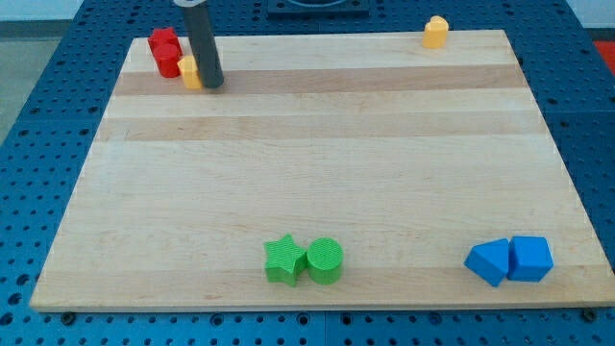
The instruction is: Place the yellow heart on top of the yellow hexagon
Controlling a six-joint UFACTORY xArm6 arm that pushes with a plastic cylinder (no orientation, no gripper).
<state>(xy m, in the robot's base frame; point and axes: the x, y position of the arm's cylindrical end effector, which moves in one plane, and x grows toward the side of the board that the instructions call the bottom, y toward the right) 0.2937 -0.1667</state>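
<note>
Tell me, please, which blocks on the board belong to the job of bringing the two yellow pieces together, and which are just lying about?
Belonging to the job:
yellow block beside the red one, shape unclear
yellow block at the view's top right
my tip, touching the first

Just lying about:
red block
green star
green cylinder
two blue blocks

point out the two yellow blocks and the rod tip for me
yellow block by the rod (190, 71), camera view, its visible face left of the rod
yellow block at the view's top right (436, 33), camera view, its front face
my tip (211, 85), camera view, the rod's very end, touching the first yellow block's right
</note>
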